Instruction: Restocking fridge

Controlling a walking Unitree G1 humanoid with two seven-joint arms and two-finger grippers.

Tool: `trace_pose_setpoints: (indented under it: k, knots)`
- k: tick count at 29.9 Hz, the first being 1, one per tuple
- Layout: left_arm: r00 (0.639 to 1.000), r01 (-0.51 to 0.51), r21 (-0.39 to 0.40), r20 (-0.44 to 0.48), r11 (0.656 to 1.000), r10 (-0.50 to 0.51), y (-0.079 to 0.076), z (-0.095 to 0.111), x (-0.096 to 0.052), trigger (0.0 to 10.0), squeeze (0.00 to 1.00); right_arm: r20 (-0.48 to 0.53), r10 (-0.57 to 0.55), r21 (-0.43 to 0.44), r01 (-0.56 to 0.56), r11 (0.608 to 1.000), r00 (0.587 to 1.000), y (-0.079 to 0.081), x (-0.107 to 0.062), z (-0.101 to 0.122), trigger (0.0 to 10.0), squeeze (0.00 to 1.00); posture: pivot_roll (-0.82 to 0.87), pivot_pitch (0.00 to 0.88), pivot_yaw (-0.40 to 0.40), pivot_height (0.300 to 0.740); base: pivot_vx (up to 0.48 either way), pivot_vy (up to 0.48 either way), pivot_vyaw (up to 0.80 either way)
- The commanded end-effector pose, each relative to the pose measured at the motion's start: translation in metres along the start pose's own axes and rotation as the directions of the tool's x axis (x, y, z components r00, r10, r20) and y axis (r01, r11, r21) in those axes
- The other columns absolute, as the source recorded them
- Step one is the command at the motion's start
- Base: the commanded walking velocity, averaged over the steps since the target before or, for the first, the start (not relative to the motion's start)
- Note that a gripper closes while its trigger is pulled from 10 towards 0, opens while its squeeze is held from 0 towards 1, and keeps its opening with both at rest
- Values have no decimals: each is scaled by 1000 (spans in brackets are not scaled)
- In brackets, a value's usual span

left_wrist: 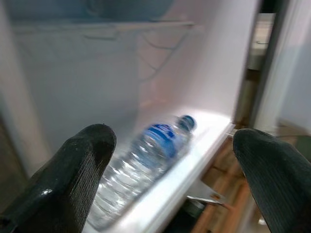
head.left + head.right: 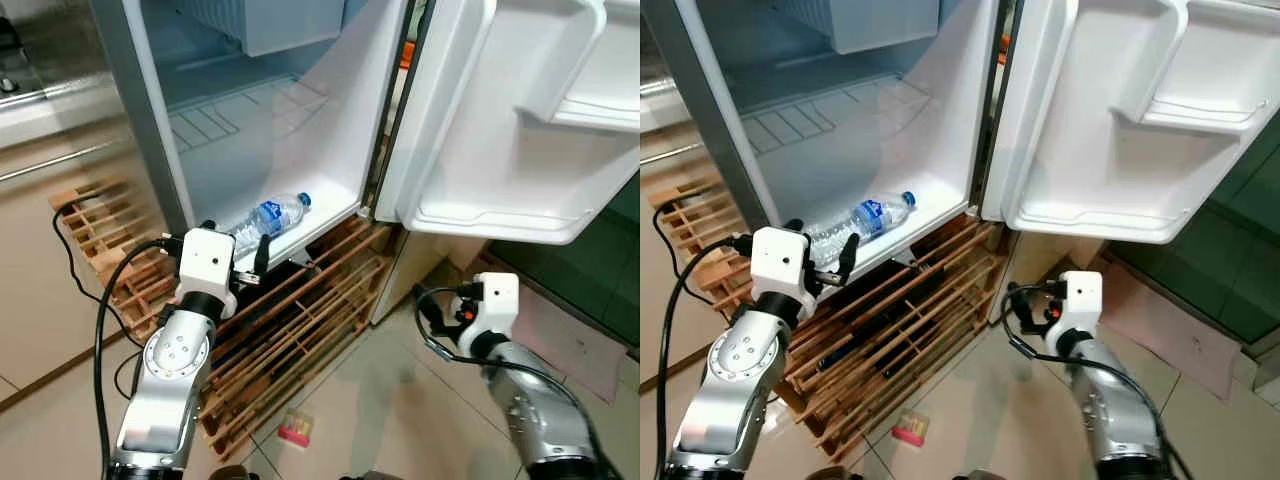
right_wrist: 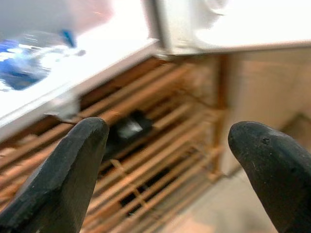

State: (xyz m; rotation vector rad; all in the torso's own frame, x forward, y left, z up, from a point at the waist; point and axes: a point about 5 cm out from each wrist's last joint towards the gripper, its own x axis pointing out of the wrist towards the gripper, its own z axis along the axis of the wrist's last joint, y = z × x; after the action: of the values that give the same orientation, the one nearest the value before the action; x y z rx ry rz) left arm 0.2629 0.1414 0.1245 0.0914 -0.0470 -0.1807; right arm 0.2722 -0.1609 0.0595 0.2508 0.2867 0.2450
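Clear plastic water bottle with blue label and blue cap (image 2: 268, 217) is lying on its side on the floor of the open white fridge (image 2: 330, 150), near the front lip, cap pointing to about 2 o'clock in the head view, base toward the left gripper (image 2: 235, 262).

Left gripper sits at the fridge's front edge, just at the bottle's base end. Fingers spread wide and empty; the left wrist view shows the bottle between and beyond the two black pads (image 1: 73, 170), not touched.

Right gripper (image 3: 165, 165) is low, at about 4 o'clock from the bottle, well apart. Also spread wide, holding nothing, looking at the slatted wooden pallet (image 2: 300, 320) under the fridge.

Handling, my read:
- Looks full, so moderate weight; thin ribbed wall will flex if squeezed hard.
- Smooth round body on a smooth liner: will roll or skid if nudged from one side.
- Best hold: across the labelled mid-body, pads on opposite sides, square to the long axis. Avoid the neck and cap, too narrow and tapered.

Door shelves (image 2: 560, 90) look bare. Small pink packet (image 2: 295, 430) lies on the tile floor at 6 o'clock.
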Motion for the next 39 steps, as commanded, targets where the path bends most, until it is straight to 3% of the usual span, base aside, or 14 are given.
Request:
trace_pose_setpoints:
  k: [1,7,15,19,26,33,39]
  knots:
    - [1000,19,-23,14,1000,-18,-4,0,-3,10000,0,16,2,-30,-2,1000,1000,-1,3,10,10000,0,72,0,-112,740,0,-480,0]
    - [999,16,-36,29,999,-15,-8,-2,-9,10000,0,65,0,-77,5,997,998,-2,9,24,10000,0,79,0,-137,740,0,-480,310]
    - [999,-3,-18,35,1000,3,-7,-2,-4,10000,0,85,10,-127,1,992,996,4,9,25,10000,0,71,0,-120,740,0,-480,723]
    - [999,-21,4,37,1000,21,-6,-3,-3,10000,0,93,25,-121,-13,993,995,9,17,27,10000,0,61,0,-102,740,0,-480,709]
    - [997,37,23,71,999,-39,-10,1,-1,10000,0,105,55,-168,-37,985,993,17,23,31,10000,0,40,0,-83,740,0,-480,708]
    - [997,42,47,68,998,-45,-13,0,10,10000,0,108,70,-181,-50,982,992,18,24,30,10000,0,25,0,-81,740,0,-480,712]
    - [996,48,56,76,997,-53,-17,2,17,10000,0,109,109,-192,-86,978,988,28,28,30,10000,0,25,0,-73,740,0,-480,660]
